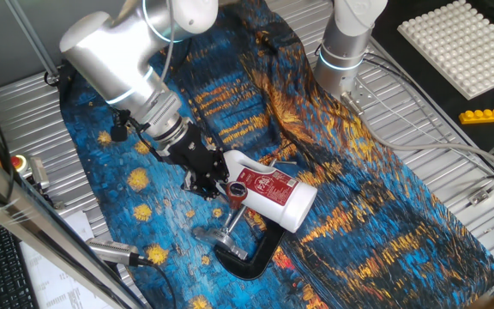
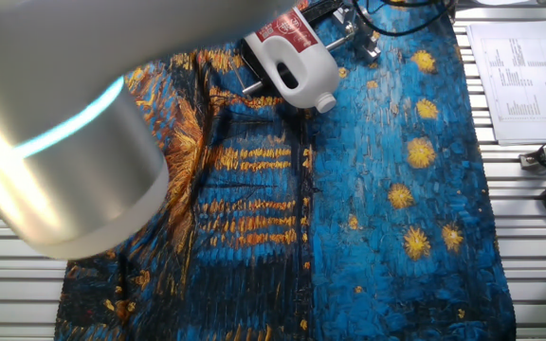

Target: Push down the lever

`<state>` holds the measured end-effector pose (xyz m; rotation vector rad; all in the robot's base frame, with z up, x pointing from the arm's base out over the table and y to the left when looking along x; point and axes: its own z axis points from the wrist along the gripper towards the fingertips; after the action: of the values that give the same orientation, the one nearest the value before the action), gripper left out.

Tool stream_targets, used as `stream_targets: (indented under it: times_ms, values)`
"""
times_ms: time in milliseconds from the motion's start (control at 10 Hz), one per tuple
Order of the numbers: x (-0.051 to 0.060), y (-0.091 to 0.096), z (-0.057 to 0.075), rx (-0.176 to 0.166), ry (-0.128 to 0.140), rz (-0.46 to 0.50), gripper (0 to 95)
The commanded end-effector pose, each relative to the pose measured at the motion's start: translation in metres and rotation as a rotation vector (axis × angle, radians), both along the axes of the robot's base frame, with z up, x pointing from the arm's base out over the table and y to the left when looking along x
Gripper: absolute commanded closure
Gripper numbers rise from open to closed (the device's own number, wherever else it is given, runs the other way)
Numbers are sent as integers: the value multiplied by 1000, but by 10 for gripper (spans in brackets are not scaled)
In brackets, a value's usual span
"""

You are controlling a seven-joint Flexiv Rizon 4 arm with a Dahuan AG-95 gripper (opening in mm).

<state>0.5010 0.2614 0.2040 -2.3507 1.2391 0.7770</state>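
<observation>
Gripper [image 1: 215, 183]: one, low over your starry cloth [image 1: 384, 215]; whether its fingers are apart, you cannot tell.
Lever [image 1: 232, 220]: one, silver rod rising from one black clamp [image 1: 249, 255], beside the bottle.
Bottle [image 1: 273, 190]: one, white, lying sideways.

At frame centre, the end effector [image 1: 215, 182] sits beside the white bottle [image 1: 273, 193], above the lever [image 1: 229, 225] and black clamp [image 1: 251, 255].

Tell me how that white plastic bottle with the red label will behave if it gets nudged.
The white plastic bottle with the red label lies on its side, so its rounded body would probably roll or slide. It looks light, likely shifting easily. The wrinkled blue and yellow cloth beneath may slow it.
</observation>
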Motion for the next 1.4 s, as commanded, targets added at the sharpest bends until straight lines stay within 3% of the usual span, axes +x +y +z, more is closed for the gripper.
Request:
stream_targets:
  times_ms: [100,400,500,1200,1300,1400]
  values:
    - [-2,1,1,-19,2,-1,760]
    - [-5,6,2,-18,13,-12,760]
    - [-6,8,1,-16,14,-14,950]
    - [-8,19,0,-18,20,-39,950]
    - [-9,18,-1,-20,16,-39,760]
    - [-9,18,-1,-20,14,-43,760]
